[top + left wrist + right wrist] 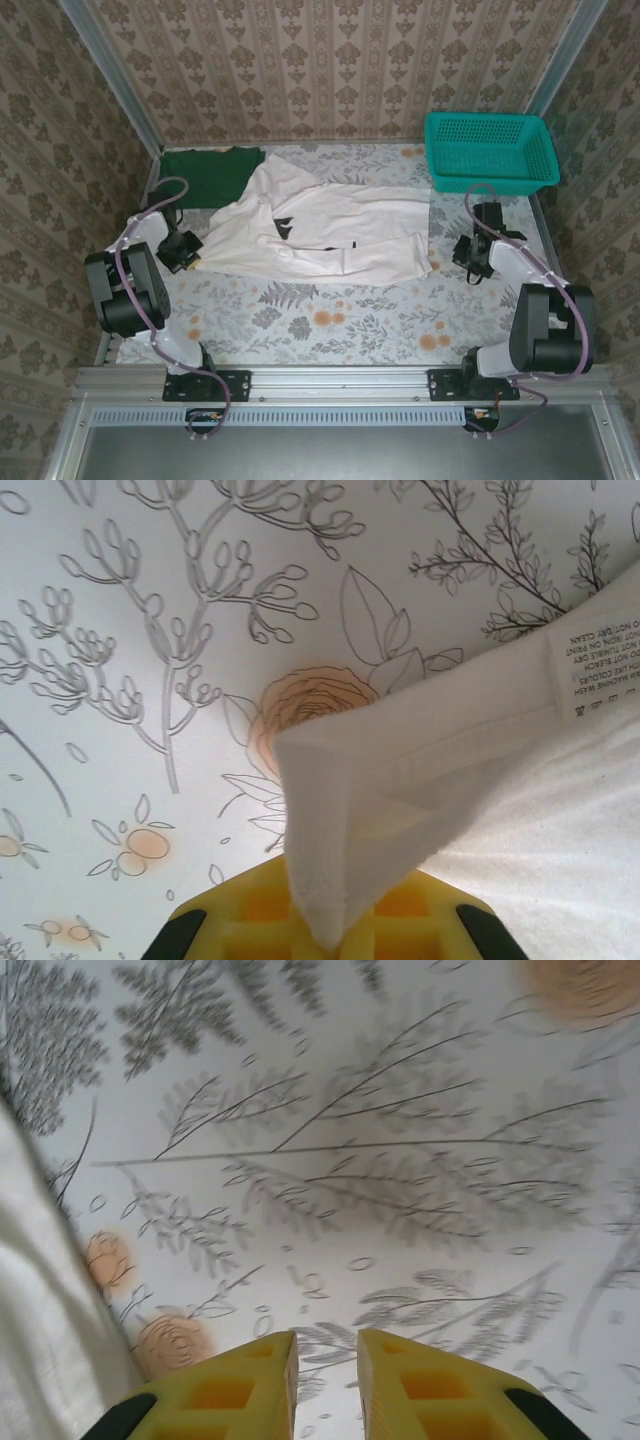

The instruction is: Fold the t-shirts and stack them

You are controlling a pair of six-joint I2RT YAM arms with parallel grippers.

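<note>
1. Your left gripper [320, 925] is clamped on a hemmed corner of the off-white t-shirt [330, 225], at the shirt's left edge.
2. Your right gripper [325, 1360] hangs over the floral table [400, 1160] just right of that shirt, its jaws a narrow gap apart with nothing between.
3. The off-white t-shirt lies spread and rumpled mid-table, and a care label [592, 670] shows near the gripped corner.
4. The dark green t-shirt [210, 175] lies back left, meeting the off-white one. The teal basket [490, 150] sits back right.
</note>
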